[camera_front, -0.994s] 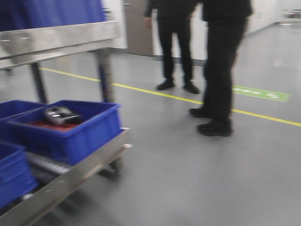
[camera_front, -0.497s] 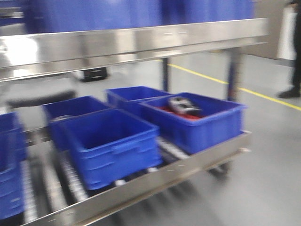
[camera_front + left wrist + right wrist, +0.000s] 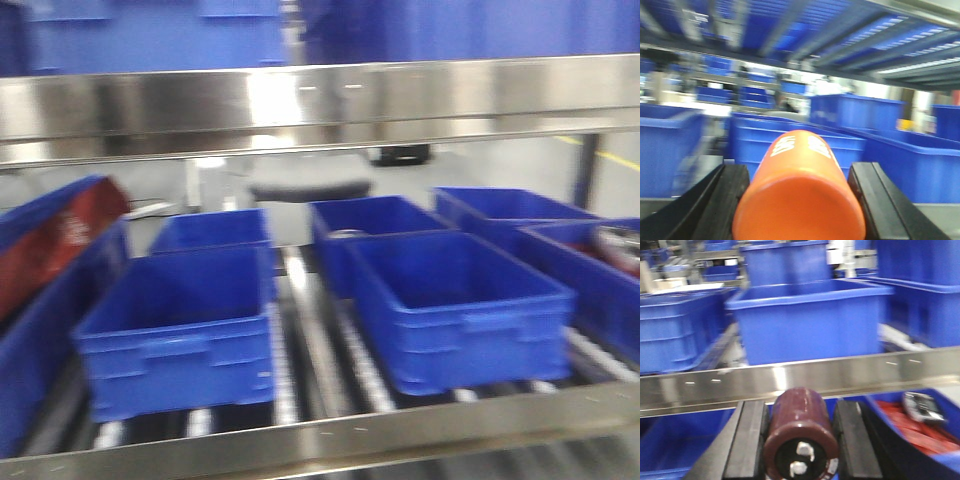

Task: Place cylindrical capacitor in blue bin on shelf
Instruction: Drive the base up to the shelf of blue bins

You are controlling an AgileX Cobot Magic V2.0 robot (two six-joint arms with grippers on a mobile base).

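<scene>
- In the front view the shelf (image 3: 60, 105) is spanned by a wide, shiny upper rail (image 3: 420, 95). An open band is left between that rail and the lower front rail (image 3: 350, 435).
- Two open-topped blue bins are set at the front of this bay, the left front bin (image 3: 180, 330) and the right front bin (image 3: 460, 310). They are kept apart by a roller track (image 3: 310, 330), and further bins are lined up behind them.
- At the right edge another bin (image 3: 585, 275) is cut off by the frame. Something silvery over red is seen inside it, too blurred to name.
- In the right wrist view a steel rail (image 3: 865, 371) is stretched across the frame. A blue bin (image 3: 805, 320) is seen above it, and a lower bin (image 3: 945, 462) with red contents sits below at the right.
- The cylindrical capacitor (image 3: 801, 435) is clamped between the two black fingers of the right gripper (image 3: 801, 407). It is held in front of the rail and outside every bin.
- The capacitor is seen as a dark reddish-brown cylinder lying along the fingers. Its black end face, with two silvery terminals, is turned to the camera.
- The left gripper (image 3: 797, 172) is closed on an orange can (image 3: 800, 200) with white print. Blue bins are seen ahead of it and the underside of an upper tier overhead.
</scene>
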